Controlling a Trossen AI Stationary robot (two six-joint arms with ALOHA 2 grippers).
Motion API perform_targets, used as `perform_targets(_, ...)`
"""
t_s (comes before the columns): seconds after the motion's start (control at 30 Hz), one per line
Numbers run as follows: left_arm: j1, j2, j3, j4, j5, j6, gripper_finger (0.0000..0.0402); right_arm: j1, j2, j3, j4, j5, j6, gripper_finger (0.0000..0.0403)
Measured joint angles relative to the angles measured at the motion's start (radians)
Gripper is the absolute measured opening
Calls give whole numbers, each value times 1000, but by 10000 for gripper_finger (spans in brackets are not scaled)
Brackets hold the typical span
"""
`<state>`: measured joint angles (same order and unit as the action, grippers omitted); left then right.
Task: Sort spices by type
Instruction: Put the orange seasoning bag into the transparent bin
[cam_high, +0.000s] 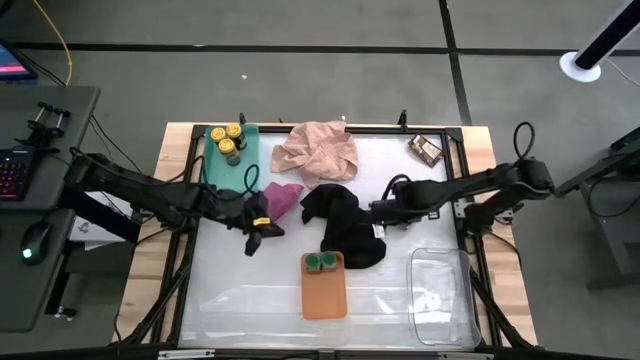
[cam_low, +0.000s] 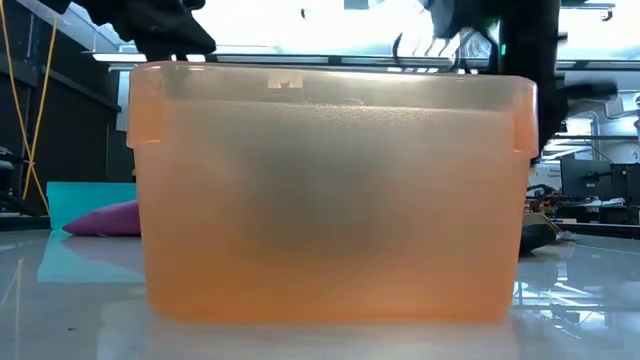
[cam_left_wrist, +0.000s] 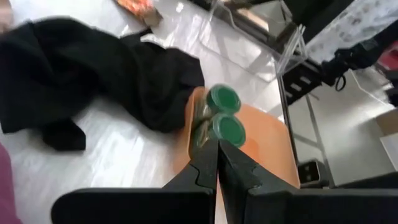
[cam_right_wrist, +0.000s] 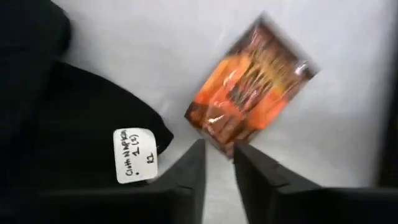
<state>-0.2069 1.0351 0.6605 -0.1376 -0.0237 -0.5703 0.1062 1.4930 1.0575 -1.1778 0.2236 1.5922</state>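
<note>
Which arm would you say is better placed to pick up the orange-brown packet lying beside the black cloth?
Right. The right gripper hangs open just before the packet by the black cloth; the left gripper is shut, across the table.

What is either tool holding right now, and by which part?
Nothing. The left tool is shut and empty, near the green-lidded jars. The right tool is open just short of an orange-brown packet, not gripping it.

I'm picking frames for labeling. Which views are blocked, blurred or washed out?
Low view: the orange tray fills the frame, bright ceiling lights behind it. Right wrist view: the orange-brown packet is motion-smeared. Left wrist view: the green-lidded jars are slightly soft. High view: sheen on the table, otherwise clear.
</note>
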Motion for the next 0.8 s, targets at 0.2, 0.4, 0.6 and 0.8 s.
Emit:
perform_targets(0.2,-5,0,0,-16,15,-1,0,-110,-30,-156,235,-72,61,210)
perform_targets(0.4,8,0,0,-16,14,-2,0,-249,-27,-182,214,-103,49,279)
perform_targets(0.6,55,0,0,-16,14,-32,0,-366,-27,-225,268,-123,-27,281)
perform_targets(0.8,106,0,0,-16,12,-115,0,-418,-27,-263,322,-128,-80,273)
